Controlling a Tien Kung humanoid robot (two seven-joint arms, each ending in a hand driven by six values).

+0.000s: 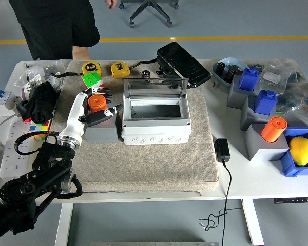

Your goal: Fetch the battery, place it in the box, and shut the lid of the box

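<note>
1. Orange battery (97,102) on grey block (101,132).
2. White box (155,123), clear lid (155,90).
3. Beige mat (143,159).
4. Yellow lemon (301,150) in blue bin (293,167).
5. Yellow tape measures (119,69).
6. White-and-black left hand (87,110).

A white table (256,177) carries a beige mat (159,164), a black adapter (222,150) and grey blocks (264,146).

The floor (256,20) is grey with a yellow line (220,38), and a black office chair (150,11) stands behind the white table (256,187)
</note>
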